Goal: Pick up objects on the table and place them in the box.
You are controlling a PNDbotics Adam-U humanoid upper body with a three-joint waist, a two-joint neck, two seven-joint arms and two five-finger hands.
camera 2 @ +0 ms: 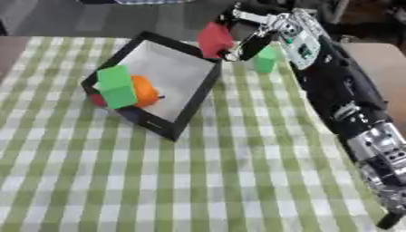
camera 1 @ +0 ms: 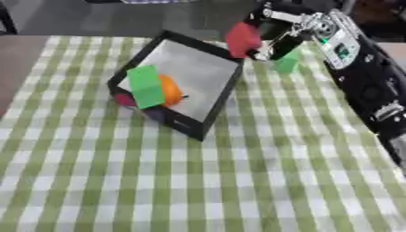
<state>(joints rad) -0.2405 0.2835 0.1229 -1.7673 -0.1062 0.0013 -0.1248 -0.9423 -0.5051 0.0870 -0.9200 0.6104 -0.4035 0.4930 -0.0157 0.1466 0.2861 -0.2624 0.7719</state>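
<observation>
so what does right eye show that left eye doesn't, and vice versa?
Right eye only: the right arm's silver lower section toward the bottom right corner, and more of the brown surface beyond the cloth's right edge.
Left eye only: more checked cloth to the left of the box.
Both: the black box tilted, holding a green block and an orange thing; the right hand curled on a red thing at the box's far corner; a pale green block on the cloth. No left hand.
</observation>
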